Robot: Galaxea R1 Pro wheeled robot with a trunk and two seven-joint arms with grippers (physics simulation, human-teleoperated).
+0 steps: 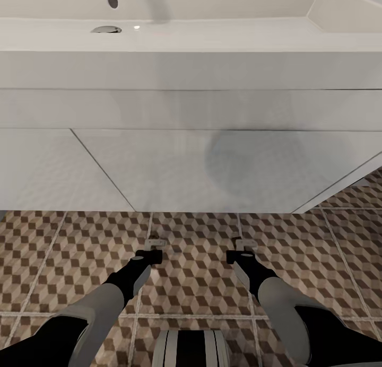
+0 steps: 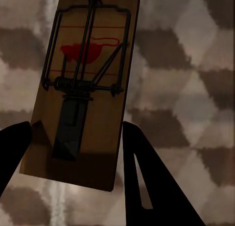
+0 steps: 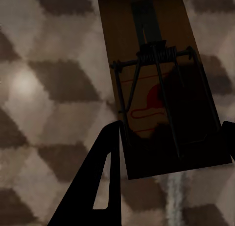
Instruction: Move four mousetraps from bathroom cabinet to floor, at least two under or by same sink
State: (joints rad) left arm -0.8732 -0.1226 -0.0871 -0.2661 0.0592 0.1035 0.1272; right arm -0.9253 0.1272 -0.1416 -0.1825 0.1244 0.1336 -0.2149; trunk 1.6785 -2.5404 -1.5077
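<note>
**Two mousetraps held low over the tiles before the vanity**

In the head view, the white vanity (image 1: pixel 175 165) is seen filling the upper half, with the bathroom sink (image 1: pixel 159 6) along its top edge and a drain opening near the sink's left corner. Below the vanity's front edge the bathroom floor (image 1: pixel 191 282) is spread with its cube-patterned tiles. Both arms are reached forward and down over it. The left claw (image 1: pixel 155 246) and the right claw (image 1: pixel 245 247) are each seen near the vanity's lower edge, a pale sliver of something gripped at each tip.

In the left wrist view, the left mousetrap (image 2: pixel 83 88) is clamped by its long sides between the two dark fingers (image 2: pixel 147 177), its spring, wire bar and red print facing the camera, blurred tiles behind.

In the right wrist view, the right mousetrap (image 3: pixel 161 84) is pinched likewise between that claw's fingers (image 3: pixel 100 182), above the tiled floor. Contact with the floor cannot be told.
</note>
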